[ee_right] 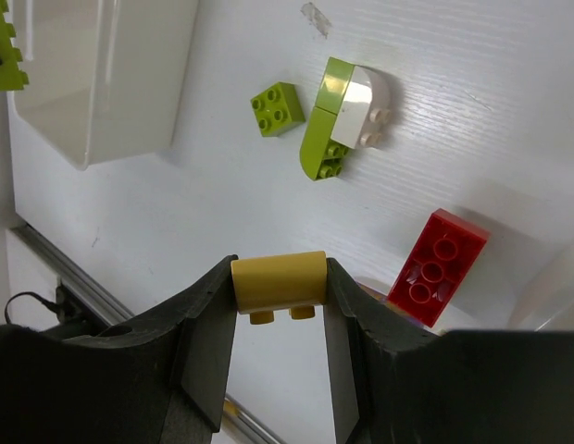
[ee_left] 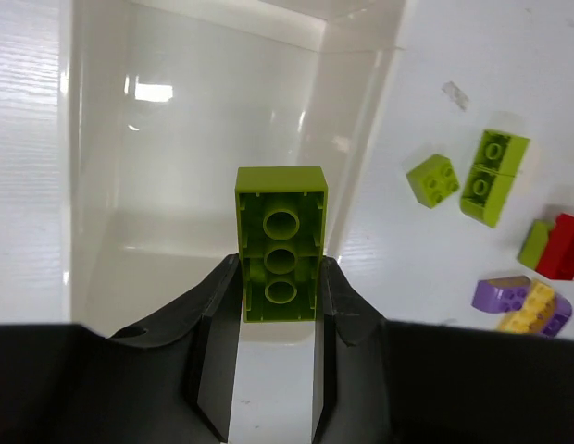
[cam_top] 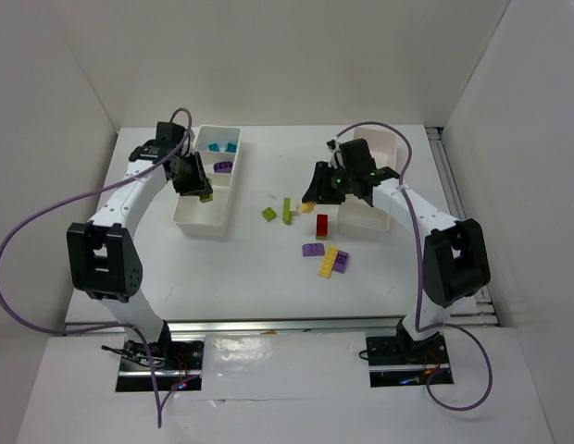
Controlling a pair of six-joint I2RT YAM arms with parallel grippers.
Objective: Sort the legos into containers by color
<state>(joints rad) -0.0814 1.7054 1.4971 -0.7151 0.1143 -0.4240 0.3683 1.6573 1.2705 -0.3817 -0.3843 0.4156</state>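
My left gripper (cam_top: 200, 189) is shut on a lime green brick (ee_left: 280, 242) and holds it over the near compartment of the left white tray (cam_top: 187, 224). That compartment's wall (ee_left: 361, 111) shows in the left wrist view and the compartment looks bare. Teal pieces (cam_top: 219, 146) and a purple piece (cam_top: 222, 166) lie in the farther compartments. My right gripper (ee_right: 279, 289) is shut on a yellow brick (ee_right: 279, 281) above the table, left of the right white tray (cam_top: 391, 141), which my arm partly hides.
Loose on the table between the trays: a small lime brick (cam_top: 268, 214), a long lime piece (cam_top: 287, 210), a red brick (cam_top: 321, 226), a purple piece (cam_top: 313, 250), a yellow brick (cam_top: 328, 262) and another purple one (cam_top: 341, 262). White walls enclose the table.
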